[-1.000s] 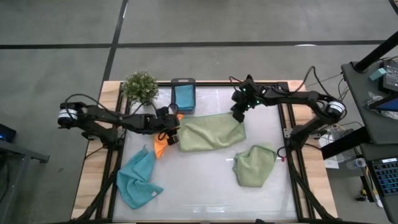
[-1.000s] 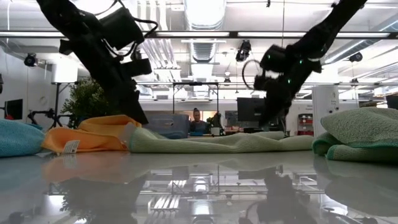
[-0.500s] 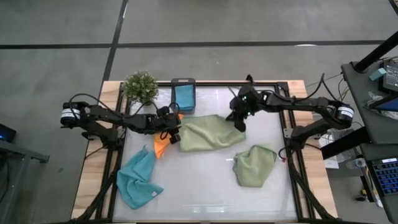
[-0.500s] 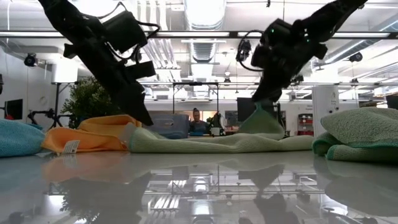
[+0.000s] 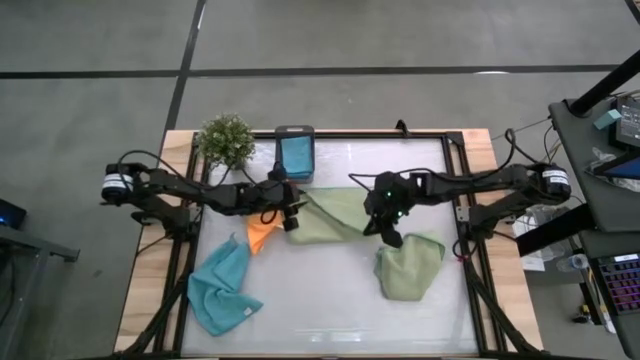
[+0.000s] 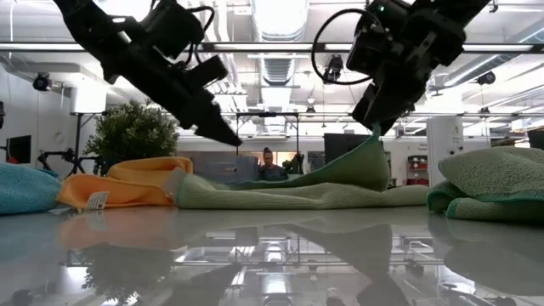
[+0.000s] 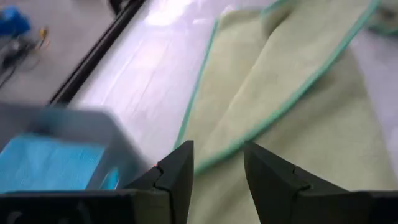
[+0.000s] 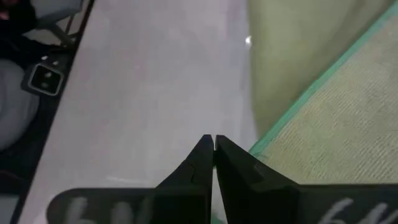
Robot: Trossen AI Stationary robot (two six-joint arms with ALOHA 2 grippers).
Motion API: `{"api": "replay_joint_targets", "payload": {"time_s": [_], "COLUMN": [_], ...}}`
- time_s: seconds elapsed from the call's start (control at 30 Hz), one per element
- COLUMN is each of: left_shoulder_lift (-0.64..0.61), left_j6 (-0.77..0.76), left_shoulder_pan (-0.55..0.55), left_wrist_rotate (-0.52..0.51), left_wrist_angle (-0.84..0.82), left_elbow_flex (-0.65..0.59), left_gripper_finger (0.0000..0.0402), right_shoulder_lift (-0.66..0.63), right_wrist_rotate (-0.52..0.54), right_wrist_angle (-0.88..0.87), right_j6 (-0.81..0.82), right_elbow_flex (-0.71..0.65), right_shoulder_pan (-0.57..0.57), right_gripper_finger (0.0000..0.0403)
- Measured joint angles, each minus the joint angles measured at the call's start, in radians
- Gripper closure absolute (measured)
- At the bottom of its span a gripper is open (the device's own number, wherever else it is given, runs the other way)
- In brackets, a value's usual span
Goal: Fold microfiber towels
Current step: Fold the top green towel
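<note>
Right gripper [image 5: 385,222] lifting green towel [image 5: 335,214] edge

Small green potted plant [image 5: 226,139] at upper left of the table in high view, on the wooden edge. Dark grey box [image 5: 294,153] just right of it. Glossy white table [image 5: 320,300] with wood border. Desk with clutter [image 5: 610,120] at far right. Low view: a person [image 6: 269,161] seated far back, centre.

Grey concrete floor [image 5: 90,150] (seamed)
</note>
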Motion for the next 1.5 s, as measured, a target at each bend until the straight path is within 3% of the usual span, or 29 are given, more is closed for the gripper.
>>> {"api": "replay_joint_targets", "payload": {"time_s": [0.23, 0.4, 0.63, 0.87, 1.13, 1.23, 1.37, 1.5], "left_shoulder_lift": [0.143, 0.232, 0.248, 0.259, 0.259, 0.259, 0.258, 0.222], "left_j6": [0.051, 0.109, 0.275, 0.284, 0.284, 0.284, 0.284, 0.283], "left_shoulder_pan": [-0.023, -0.024, -0.023, 0.006, 0.007, 0.007, -0.001, -0.035], "left_wrist_rotate": [0.057, 0.001, -0.092, -0.096, -0.099, -0.097, -0.089, -0.064], "left_wrist_angle": [0.149, 0.162, 0.11, 0.084, 0.085, 0.084, 0.083, 0.064], "left_elbow_flex": [0.001, 0.02, 0.023, 0.026, 0.038, 0.038, 0.039, 0.043], "left_gripper_finger": [0.0259, 0.0215, 0.0192, 0.0197, 0.024, 0.0284, 0.0376, 0.0397], "right_shoulder_lift": [0.0, 0.0, 0.0, -0.016, -0.061, -0.068, -0.069, -0.084], "right_wrist_rotate": [0.036, 0.034, 0.034, 0.019, -0.027, -0.03, -0.022, -0.02], "right_wrist_angle": [0.016, 0.028, 0.028, 0.008, -0.053, -0.069, -0.072, -0.094], "right_j6": [0.051, 0.063, 0.063, 0.052, 0.044, 0.039, 0.04, 0.044], "right_elbow_flex": [0.0, 0.0, 0.0, 0.0, 0.0, 0.0, 0.0, 0.0], "right_shoulder_pan": [0.059, 0.069, 0.068, 0.068, 0.075, 0.086, 0.088, 0.088], "right_gripper_finger": [0.0394, 0.0394, 0.0394, 0.0394, 0.0394, 0.0394, 0.0394, 0.0394]}}
